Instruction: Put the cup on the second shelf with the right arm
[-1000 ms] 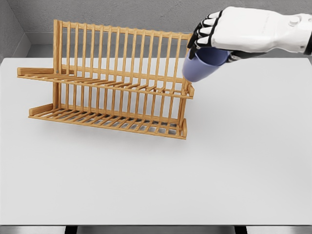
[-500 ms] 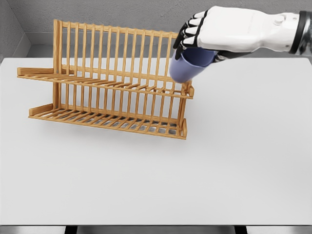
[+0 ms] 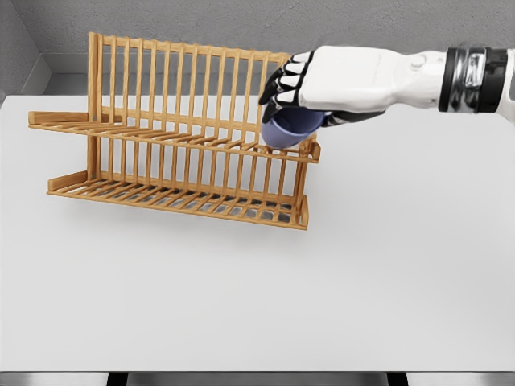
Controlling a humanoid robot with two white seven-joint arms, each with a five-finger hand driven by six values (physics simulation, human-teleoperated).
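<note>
White table (image 3: 338,297) (grey wall (image 3: 241,24) behind); wooden rack (image 3: 185,145) on it

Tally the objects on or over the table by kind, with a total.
Blue cup, held by the right robot hand: 1
Wooden dish rack: 1
Total: 2

Under the black-jointed fingers (image 3: 283,83) of the white right hand (image 3: 338,80) sat a periwinkle-blue cup (image 3: 288,129). Below them the slatted rack (image 3: 185,153) was honey-coloured wood, plain and unpatterned. The table (image 3: 257,289) beneath was pale white, the wall (image 3: 241,24) behind mottled grey.
</note>
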